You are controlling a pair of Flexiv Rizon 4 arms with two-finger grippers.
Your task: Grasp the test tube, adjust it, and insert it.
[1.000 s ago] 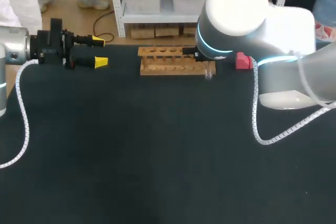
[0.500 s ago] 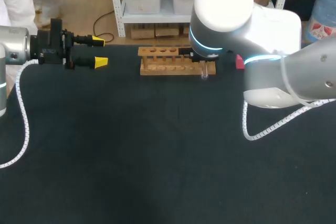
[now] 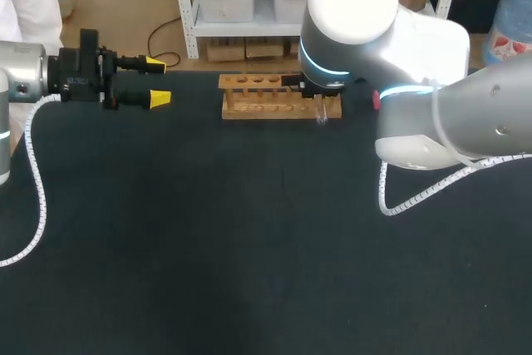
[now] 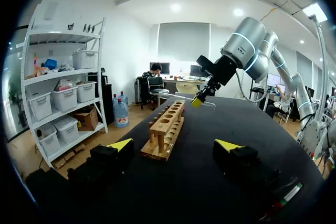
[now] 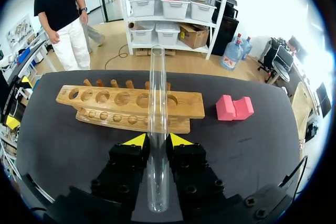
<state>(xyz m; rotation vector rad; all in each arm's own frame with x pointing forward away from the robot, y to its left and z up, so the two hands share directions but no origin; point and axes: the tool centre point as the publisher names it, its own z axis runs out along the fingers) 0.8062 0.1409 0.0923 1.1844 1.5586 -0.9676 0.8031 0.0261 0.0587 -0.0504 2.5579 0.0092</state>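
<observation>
A: What carries it all?
B: A black counter (image 3: 208, 247). The right arm (image 3: 416, 81) comes in from the right edge and reaches to the middle of the far edge. The left arm (image 3: 21, 72) sits at the far left corner.

A: And the next biggest thing?
B: A wooden rack (image 3: 253, 97) with a row of holes. It lies along the far edge, about midway.

A: The hands?
B: The left hand (image 4: 173, 145) holds nothing. Its yellow-tipped fingers stand well apart and point along the far edge toward the rack. The right hand (image 5: 156, 140) is at the rack's right end, and its two fingers are clamped on the test tube from both sides.

A: Anything smaller?
B: A pink block (image 5: 234, 108) on the counter near the rack's right end, apart from it.

A: Where's the tube exactly?
B: The test tube (image 5: 157, 93) is clear glass. It runs out past the fingertips and lies roughly level in the air above the rack's right end.
</observation>
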